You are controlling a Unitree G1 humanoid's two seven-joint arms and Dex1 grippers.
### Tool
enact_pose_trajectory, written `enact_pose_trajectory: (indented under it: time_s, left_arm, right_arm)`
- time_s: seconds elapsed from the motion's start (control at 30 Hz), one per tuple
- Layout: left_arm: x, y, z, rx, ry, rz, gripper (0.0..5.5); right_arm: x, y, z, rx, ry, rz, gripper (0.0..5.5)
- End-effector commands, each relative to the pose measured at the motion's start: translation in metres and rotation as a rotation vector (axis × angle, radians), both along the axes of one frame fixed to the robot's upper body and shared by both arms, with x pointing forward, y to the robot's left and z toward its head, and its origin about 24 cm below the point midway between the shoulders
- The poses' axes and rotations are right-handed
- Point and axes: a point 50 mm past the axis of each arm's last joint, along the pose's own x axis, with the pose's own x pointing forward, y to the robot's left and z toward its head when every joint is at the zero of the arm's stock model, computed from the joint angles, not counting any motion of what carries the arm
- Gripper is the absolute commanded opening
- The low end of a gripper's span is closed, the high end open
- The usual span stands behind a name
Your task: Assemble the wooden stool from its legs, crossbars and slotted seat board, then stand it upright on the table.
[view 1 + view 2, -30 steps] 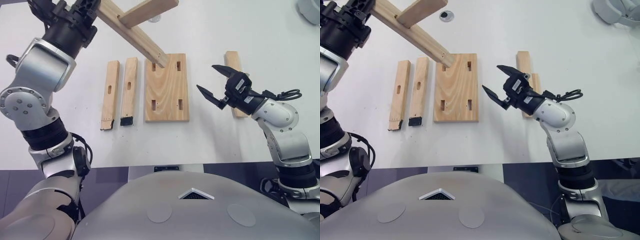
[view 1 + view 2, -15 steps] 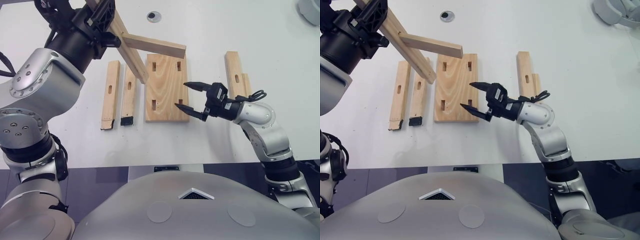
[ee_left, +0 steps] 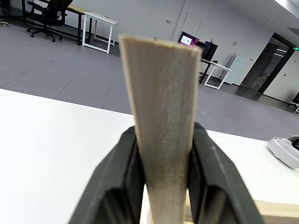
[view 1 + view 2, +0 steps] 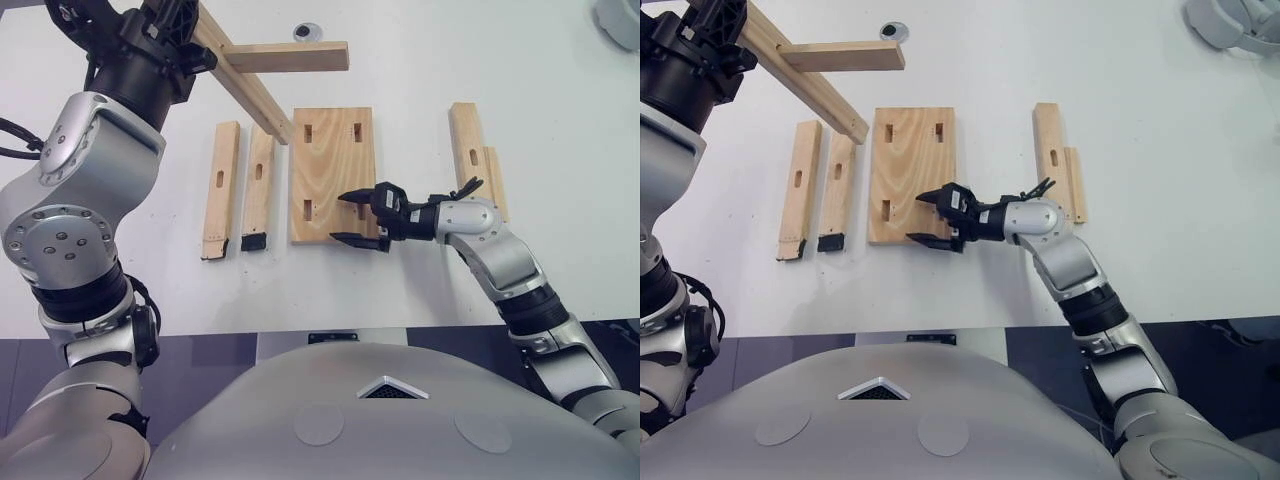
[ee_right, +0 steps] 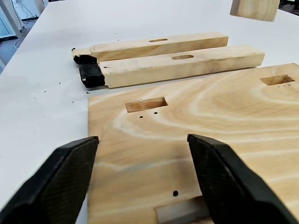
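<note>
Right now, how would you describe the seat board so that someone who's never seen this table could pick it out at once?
Look at the white table: near its middle the seat board lies flat, with the right gripper open at its near right corner. It is the one wide panel, cut with four rectangular slots; the leg beside it is a narrow bar with a single slot.

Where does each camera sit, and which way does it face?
Left eye view: on the head, facing down at the table; left arm, right arm show.
Right eye view: beside it, same scene.
Left wrist view: along the leg in the left pincer.
Right wrist view: over the seat board, shared with both eyes; right pincer open.
</note>
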Motion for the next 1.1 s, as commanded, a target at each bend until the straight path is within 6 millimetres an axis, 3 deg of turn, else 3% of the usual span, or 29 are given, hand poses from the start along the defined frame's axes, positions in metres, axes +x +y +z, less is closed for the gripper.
enact_pose_trajectory:
  time_s: [0.03, 0.27, 0.63, 0.73, 0.97, 1.1]
  left_arm:
    - [-0.001, -0.006, -0.001, -0.003, -0.007, -0.019, 1.02]
    - [-0.003, -0.013, -0.004, -0.009, 0.005, -0.039, 1.02]
    - [-0.004, -0.013, -0.003, 0.009, 0.046, -0.058, 1.02]
    - [-0.005, -0.017, 0.004, 0.0, 0.034, -0.081, 1.02]
    - [-0.015, -0.019, 0.0, 0.066, 0.156, -0.163, 1.02]
    - [-0.017, -0.019, 0.001, 0.063, 0.183, -0.169, 1.02]
  right_arm:
    - [0.011, 0.001, 0.0, -0.001, -0.028, -0.062, 3.56]
    - [0.025, 0.01, -0.005, -0.003, -0.044, -0.124, 3.56]
    - [0.048, -0.009, -0.044, -0.214, 0.075, -0.324, 3.56]
    - [0.05, -0.012, -0.033, -0.12, 0.052, -0.353, 3.56]
    - [0.034, -0.051, 0.028, 0.099, -0.181, -0.366, 3.56]
    - [0.01, -0.092, 0.019, -0.125, -0.173, -0.353, 3.56]
